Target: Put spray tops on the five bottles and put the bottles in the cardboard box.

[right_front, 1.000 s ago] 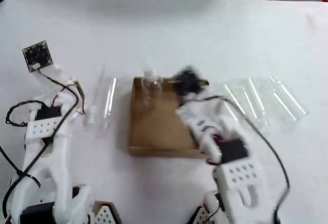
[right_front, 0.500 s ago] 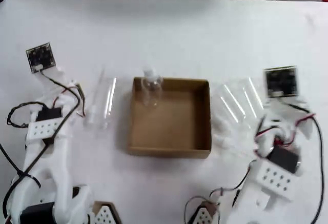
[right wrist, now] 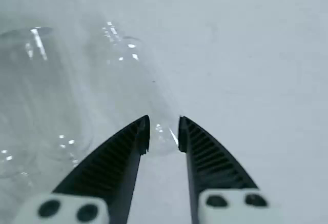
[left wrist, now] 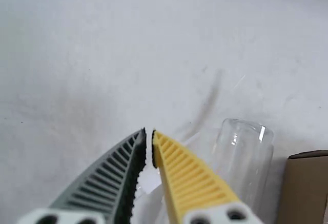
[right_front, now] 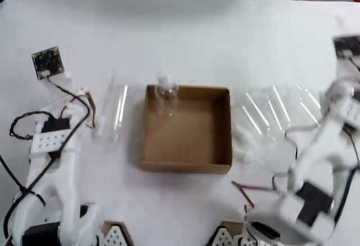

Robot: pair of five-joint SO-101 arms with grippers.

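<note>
One clear plastic bottle (right_front: 166,97) already sits in the far left corner of the cardboard box (right_front: 185,164), with something pale at its neck that I take for a spray top; whether it stands upright or leans on the wall I cannot tell. A second bottle (right_front: 114,111) lies on its side on the bench (right_front: 185,37) just left of the box; the rest lie in a loose cluster of bottles (right_front: 278,113) on the box's right, overlapping so that I cannot count them cleanly.

The left arm (right_front: 48,144) has its jaws closed tip to tip on nothing, beside the lone bottle (left wrist: 243,155); the right arm (right_front: 320,161) has its jaws parted by a narrow gap, also empty, over the cluster (right wrist: 77,90).

I judge these bottles to be empty, so very light, thin-walled and smooth; they will roll on the bench at a nudge, skid out of serrated jaws if pinched off-centre, and dent if I squeeze the belly hard. I would take hold at the neck or shoulder, where the plastic is stiffest and narrow enough for the jaws; the right jaws must open much wider first. Fitting a top will need one arm to steady the body while the other works the neck.
</note>
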